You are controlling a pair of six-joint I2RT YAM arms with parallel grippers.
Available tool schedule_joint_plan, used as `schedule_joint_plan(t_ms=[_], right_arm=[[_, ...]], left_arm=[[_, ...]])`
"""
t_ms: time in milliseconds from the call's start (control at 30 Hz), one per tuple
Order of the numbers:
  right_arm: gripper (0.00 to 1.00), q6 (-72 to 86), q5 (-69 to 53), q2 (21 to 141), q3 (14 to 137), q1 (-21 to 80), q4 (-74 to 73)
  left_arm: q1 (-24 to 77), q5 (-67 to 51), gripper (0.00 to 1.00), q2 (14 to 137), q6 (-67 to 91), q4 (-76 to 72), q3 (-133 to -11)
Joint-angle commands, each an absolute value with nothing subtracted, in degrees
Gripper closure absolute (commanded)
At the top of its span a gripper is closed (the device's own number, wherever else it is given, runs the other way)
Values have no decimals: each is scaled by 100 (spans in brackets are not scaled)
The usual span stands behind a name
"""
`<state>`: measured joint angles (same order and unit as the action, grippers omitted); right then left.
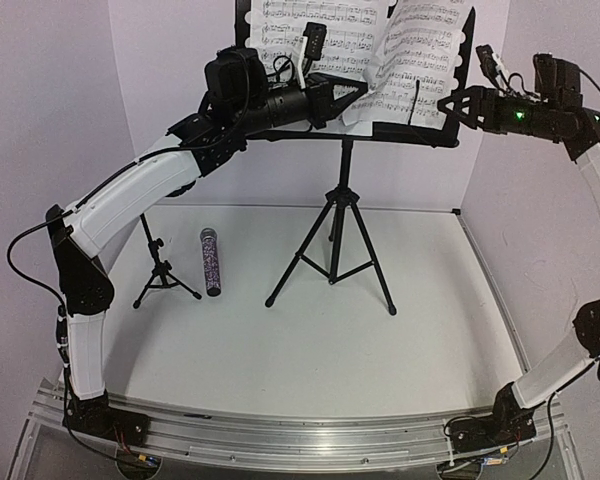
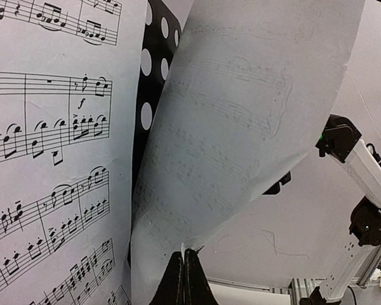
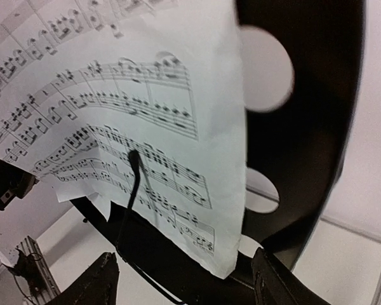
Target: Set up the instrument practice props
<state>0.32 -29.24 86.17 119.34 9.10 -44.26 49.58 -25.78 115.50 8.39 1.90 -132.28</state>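
The black music stand stands at the back of the table, and its perforated desk carries two music sheets. The left sheet lies flat. The right sheet bows away from the desk. My left gripper is shut on that sheet's lower left corner, pinched at my gripper. My right gripper is open at the desk's right end, with the sheet's lower right corner and the ledge between its fingers, untouched. The glittery microphone lies beside the small mic stand.
A thin wire page holder rises from the desk's ledge over the right sheet. The stand's tripod legs spread across the middle of the table. White walls close the back and right. My right arm is visible past the sheet.
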Motion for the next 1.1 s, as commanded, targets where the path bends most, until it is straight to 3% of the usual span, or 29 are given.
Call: schedule_joint_plan(t_ms=[0, 633, 933, 1067], right_arm=[[33, 1053, -3431, 8462, 11743, 657, -4250], [42, 1578, -3985, 8704, 11540, 630, -3144], [41, 1254, -2879, 8134, 10928, 639, -2969], [42, 1253, -3029, 8160, 10841, 640, -2959]], left_arm=[[4890, -2508, 100, 11585, 807, 18, -13193], [4843, -2574, 100, 11585, 830, -114, -13201], [4843, -2619, 100, 11602, 846, -114, -13239], [4844, -2635, 100, 11616, 834, -103, -13264]])
